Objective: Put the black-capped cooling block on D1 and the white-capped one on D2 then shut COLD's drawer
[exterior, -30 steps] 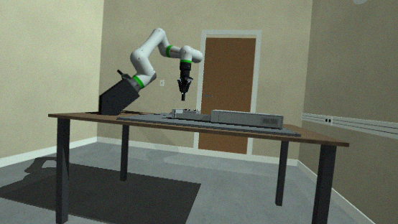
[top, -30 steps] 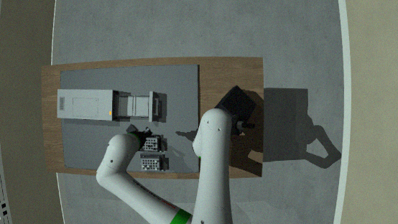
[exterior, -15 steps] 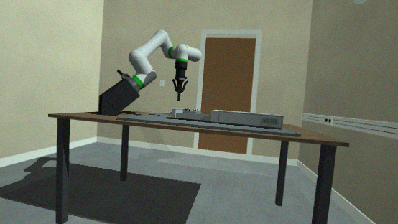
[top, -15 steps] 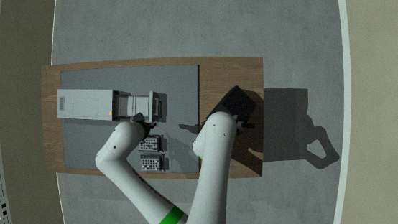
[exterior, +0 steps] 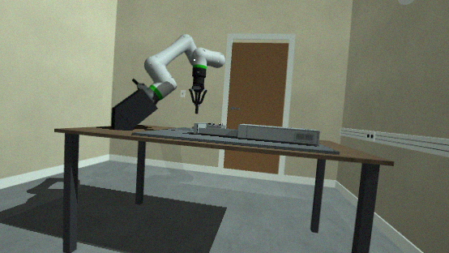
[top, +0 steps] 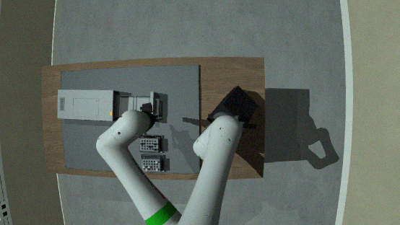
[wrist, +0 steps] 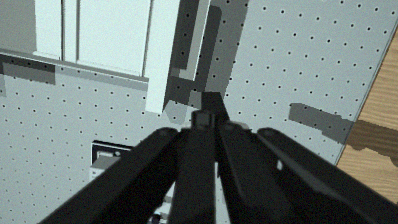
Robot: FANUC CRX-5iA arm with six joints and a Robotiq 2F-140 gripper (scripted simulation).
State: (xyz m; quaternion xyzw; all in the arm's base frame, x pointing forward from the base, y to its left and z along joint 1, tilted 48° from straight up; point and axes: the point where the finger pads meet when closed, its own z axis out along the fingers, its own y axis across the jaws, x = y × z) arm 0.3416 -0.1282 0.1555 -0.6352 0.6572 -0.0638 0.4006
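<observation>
Fingertips (top: 147, 107) (exterior: 197, 109) closed on nothing, over the open drawer (top: 124, 102) (wrist: 112, 37), left of centre from above; both cooling blocks (top: 150, 145) (top: 152, 164) below it; now likely lowering beyond the front (top: 153, 101) (wrist: 164, 60), then pushing leftward.

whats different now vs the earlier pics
The end effector moved away from the two cooling blocks toward the pulled-out drawer; nothing visibly taken or released. The blocks, the drawer and the cooler's lit lamp look the same as before.
</observation>
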